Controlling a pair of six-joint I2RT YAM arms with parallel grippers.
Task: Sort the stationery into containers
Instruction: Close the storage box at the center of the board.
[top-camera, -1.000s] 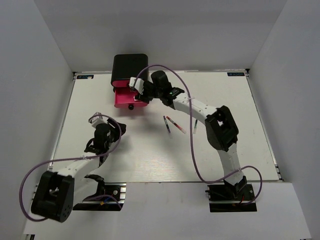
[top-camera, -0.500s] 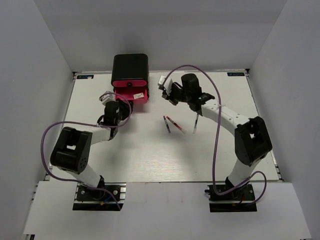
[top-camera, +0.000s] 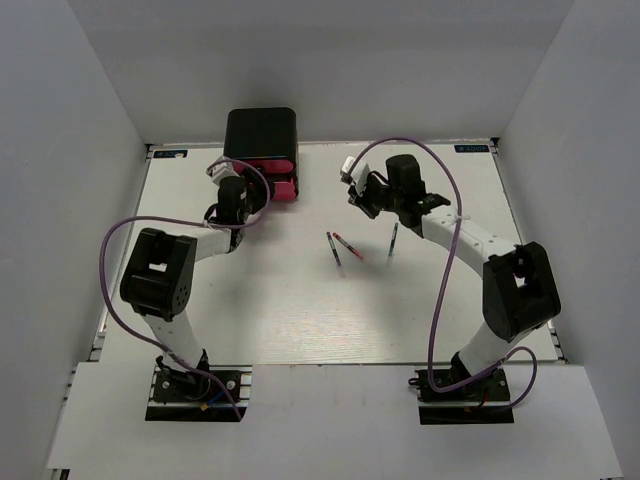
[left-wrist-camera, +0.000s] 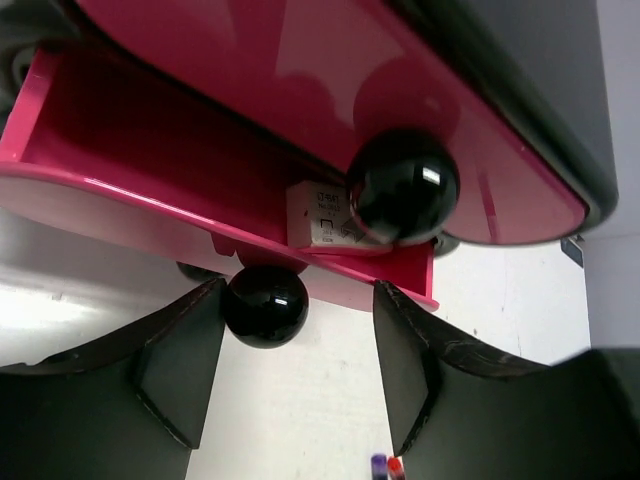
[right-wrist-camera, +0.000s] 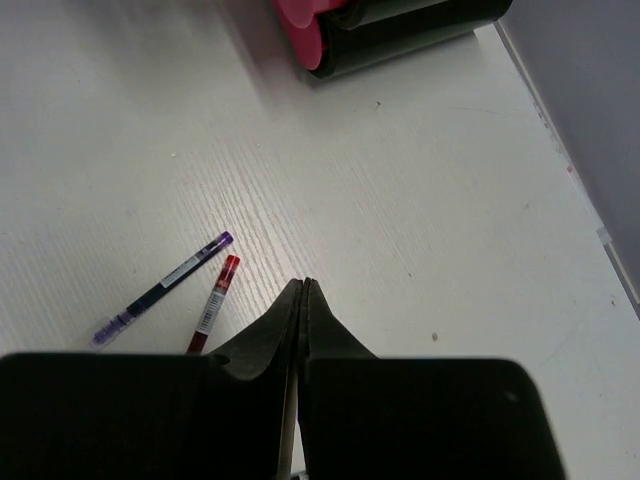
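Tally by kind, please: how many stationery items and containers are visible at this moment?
Pens: 3
White eraser: 1
Drawer box: 1
Total: 5

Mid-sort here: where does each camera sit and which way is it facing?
Top: above and behind the bases, looking down on the table; both arms show.
Left wrist: faces the pink drawers close up; open fingers flank a black knob.
Right wrist: looks down at two pens; shut fingers show.
Shared: drawer box in all three.
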